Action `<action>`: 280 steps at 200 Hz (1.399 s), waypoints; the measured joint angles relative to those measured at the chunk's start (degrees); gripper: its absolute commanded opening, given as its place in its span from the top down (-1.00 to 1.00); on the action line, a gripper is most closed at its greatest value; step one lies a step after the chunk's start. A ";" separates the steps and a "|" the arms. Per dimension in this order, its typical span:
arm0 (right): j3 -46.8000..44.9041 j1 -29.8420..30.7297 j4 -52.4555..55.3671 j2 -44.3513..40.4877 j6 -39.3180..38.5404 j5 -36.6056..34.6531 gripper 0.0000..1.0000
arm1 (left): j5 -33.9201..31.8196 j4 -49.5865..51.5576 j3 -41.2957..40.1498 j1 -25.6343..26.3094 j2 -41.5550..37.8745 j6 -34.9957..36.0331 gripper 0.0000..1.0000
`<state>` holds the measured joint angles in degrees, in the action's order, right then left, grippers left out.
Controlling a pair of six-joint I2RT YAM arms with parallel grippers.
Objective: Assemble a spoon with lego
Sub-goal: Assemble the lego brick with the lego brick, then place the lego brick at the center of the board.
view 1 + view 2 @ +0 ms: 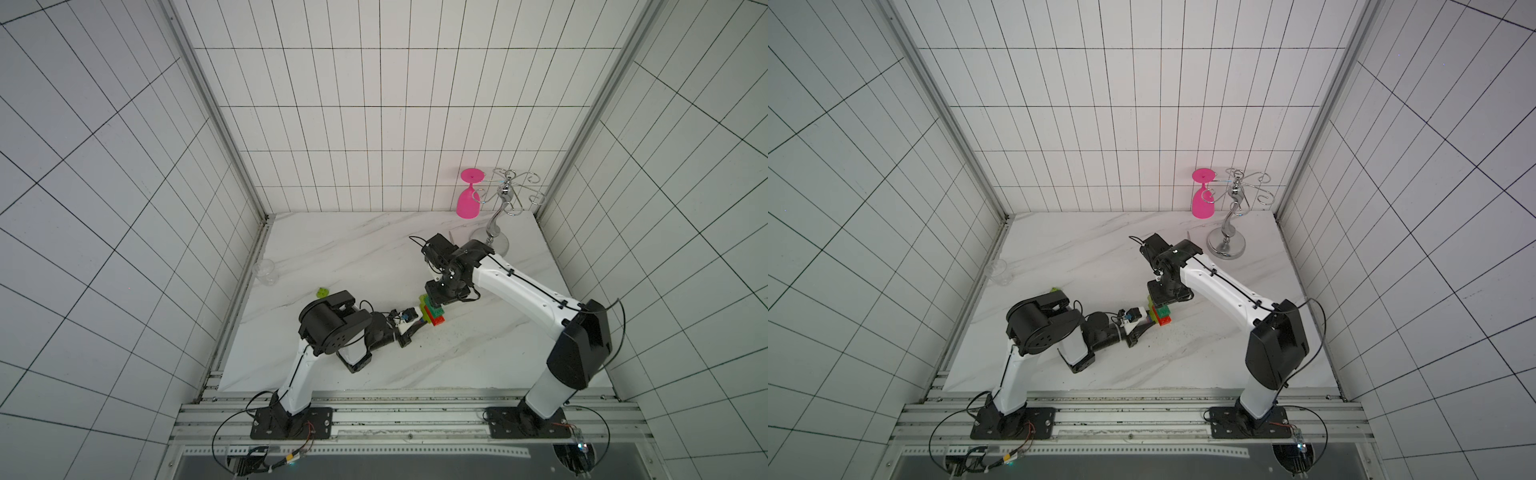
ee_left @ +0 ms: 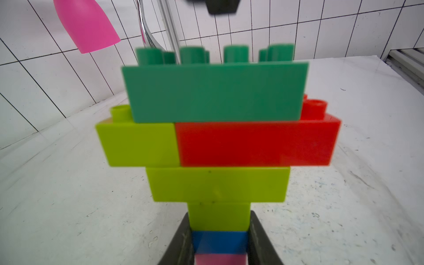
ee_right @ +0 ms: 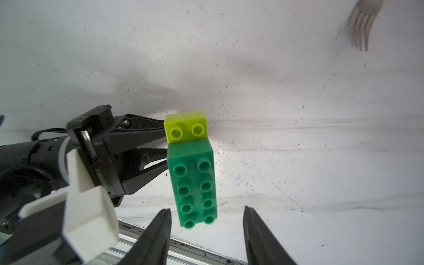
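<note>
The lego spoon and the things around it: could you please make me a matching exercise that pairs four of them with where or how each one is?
Things:
1. spoon
2. right gripper
3. pink glass
4. loose lime-green brick

Places or states:
a. hangs upside down from the metal rack
b. lies alone on the table, apart from the spoon
c. clamped by its handle in the left gripper
d. open, jaws above the dark-green brick

Pairs: 1-c, 2-d, 3-a, 4-b

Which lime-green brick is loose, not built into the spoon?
The lone lime-green brick lying on the table behind the left arm; the others are locked into the spoon.
</note>
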<state>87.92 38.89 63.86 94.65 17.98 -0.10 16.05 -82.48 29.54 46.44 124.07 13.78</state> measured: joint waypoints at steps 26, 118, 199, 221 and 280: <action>-0.33 -1.51 -0.85 -6.60 0.28 -0.52 -0.06 | -0.11 -0.59 0.02 -0.13 0.42 -0.02 1.00; -14.64 -8.50 -10.58 -13.97 0.72 2.64 -0.04 | 4.55 -1.57 2.10 -4.79 2.64 -1.36 1.00; -17.81 -8.50 -14.67 -13.86 0.87 4.98 -0.04 | 4.74 -2.62 1.90 -5.79 3.37 -1.46 0.65; -17.99 -8.50 -15.28 -13.86 0.87 4.98 -0.04 | 4.55 -2.62 1.84 -5.79 3.37 -1.95 0.59; -18.03 -8.50 -15.34 -13.86 0.85 5.05 -0.04 | 3.98 -2.34 1.73 -5.79 3.10 -2.80 0.42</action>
<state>69.89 30.39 48.51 80.79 18.83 4.95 20.03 -84.82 31.27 40.64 127.17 10.98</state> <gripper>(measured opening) 0.520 0.307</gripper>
